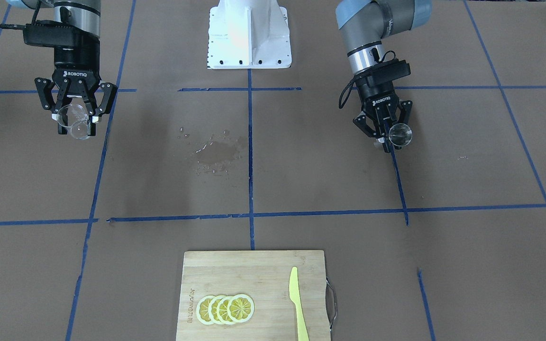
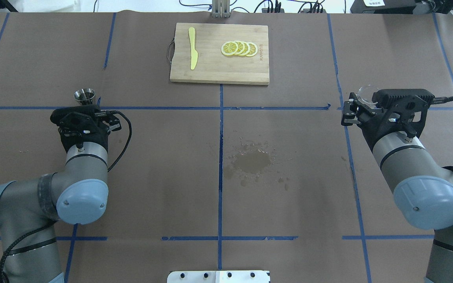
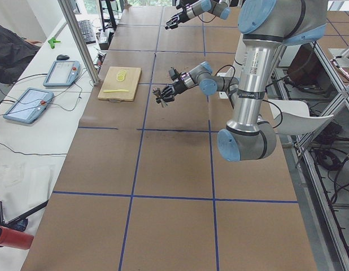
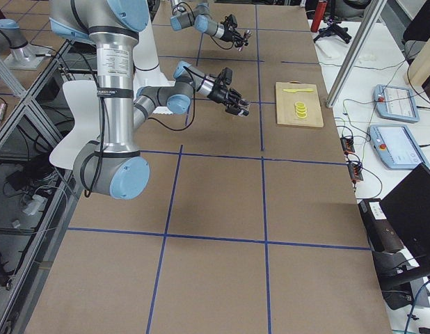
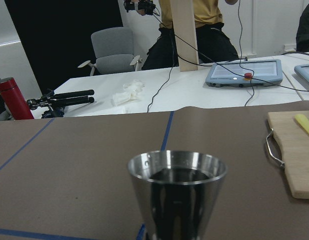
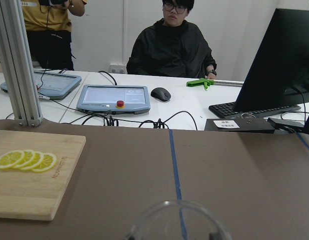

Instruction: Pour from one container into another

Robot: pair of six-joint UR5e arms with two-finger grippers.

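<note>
Clearly, the left gripper (image 1: 386, 137), at the right of the front-facing view, had its jaws closed narrowly on the steel jigger (image 1: 400, 134). The jigger stood upright, long axis vertical, open mouth up. At the left of that view the right gripper (image 1: 76, 117) held the glass cup (image 1: 76, 124) between wider-set jaws. Its mouth faced up too, and its pouring lip was too faint to place. Both vessels hung above the brown table (image 1: 467, 265), well apart, each near its own side.

From overhead only the jigger's upper cone showed past the left wrist, and the fingers were hidden. The left wrist camera cut off its waist and lower cone at the frame's bottom edge. The right wrist camera caught only the glass rim at the bottom centre. Whether either vessel held liquid could not be told.

The jigger was shiny, with a dark inside. The cup was clear and hard to see against the table.

Between the arms lay a wet patch (image 1: 218, 151). At bottom centre sat a cutting board (image 1: 254, 270) bearing lemon slices (image 1: 225, 309) and a yellow knife (image 1: 296, 303).
</note>
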